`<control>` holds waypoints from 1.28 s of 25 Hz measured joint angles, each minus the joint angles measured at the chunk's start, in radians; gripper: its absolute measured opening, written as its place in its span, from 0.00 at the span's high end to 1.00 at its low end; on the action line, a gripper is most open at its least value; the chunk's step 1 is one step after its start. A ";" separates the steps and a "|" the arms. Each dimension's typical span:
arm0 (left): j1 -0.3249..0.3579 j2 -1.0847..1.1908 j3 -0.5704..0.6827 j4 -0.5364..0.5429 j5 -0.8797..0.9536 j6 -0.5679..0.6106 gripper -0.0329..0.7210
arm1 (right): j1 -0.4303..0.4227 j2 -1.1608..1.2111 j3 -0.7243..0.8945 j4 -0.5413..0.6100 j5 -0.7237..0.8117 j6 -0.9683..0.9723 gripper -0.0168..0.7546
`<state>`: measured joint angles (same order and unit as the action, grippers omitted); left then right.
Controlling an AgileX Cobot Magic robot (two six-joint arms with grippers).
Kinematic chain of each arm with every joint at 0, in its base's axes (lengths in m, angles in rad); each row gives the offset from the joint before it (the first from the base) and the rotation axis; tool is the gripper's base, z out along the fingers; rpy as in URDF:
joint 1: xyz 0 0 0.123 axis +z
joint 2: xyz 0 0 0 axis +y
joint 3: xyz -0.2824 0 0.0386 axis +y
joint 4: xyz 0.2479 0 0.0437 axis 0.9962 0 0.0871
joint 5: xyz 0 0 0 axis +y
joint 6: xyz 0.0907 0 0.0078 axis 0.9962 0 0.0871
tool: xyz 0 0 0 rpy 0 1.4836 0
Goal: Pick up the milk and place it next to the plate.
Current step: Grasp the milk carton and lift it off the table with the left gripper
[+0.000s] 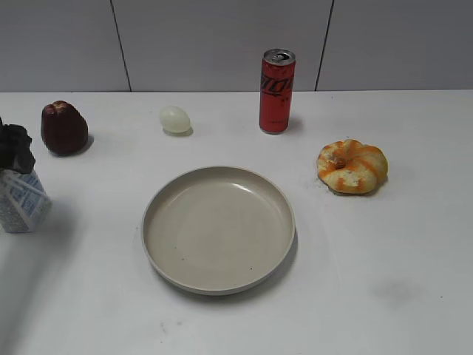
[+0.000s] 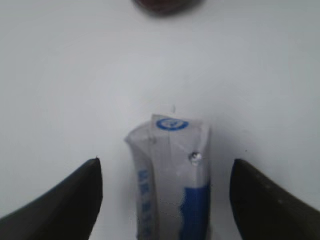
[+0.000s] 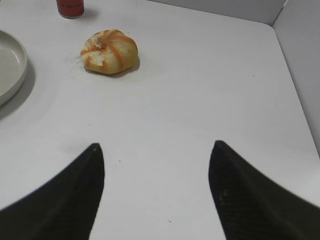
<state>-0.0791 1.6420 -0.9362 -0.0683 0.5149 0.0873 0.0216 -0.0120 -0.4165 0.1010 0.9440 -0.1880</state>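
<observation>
The milk [image 1: 22,203] is a small white-and-blue carton standing at the far left edge of the exterior view. My left gripper [image 1: 15,151] hangs right over its top there. In the left wrist view the milk [image 2: 170,175] stands between the two fingers of my left gripper [image 2: 165,167], which is open with a gap on both sides. The beige plate [image 1: 219,281] lies in the middle of the table, well right of the milk. My right gripper [image 3: 155,147] is open and empty over bare table; it is out of the exterior view.
A dark red fruit [image 1: 63,128] sits behind the milk. A pale egg [image 1: 175,119] and a tall red can [image 1: 276,91] stand at the back. An orange-striped bread roll [image 1: 352,166] lies right of the plate; it also shows in the right wrist view [image 3: 109,52].
</observation>
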 joint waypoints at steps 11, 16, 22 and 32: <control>0.005 0.079 -0.001 -0.065 -0.044 0.000 0.27 | 0.000 0.000 0.000 0.000 0.000 0.000 0.33; 0.005 0.079 -0.001 -0.071 -0.041 0.000 0.58 | 0.000 0.000 0.000 0.000 0.000 0.000 0.33; -0.030 0.087 -0.052 -0.032 0.005 0.037 0.60 | 0.000 0.000 0.000 0.000 0.000 0.000 0.33; -0.224 0.236 -0.591 -0.019 0.111 0.389 0.60 | 0.000 0.000 0.000 0.000 0.000 0.000 0.33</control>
<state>-0.3035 1.8778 -1.5268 -0.0878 0.6262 0.4758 0.0216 -0.0120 -0.4165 0.1010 0.9440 -0.1880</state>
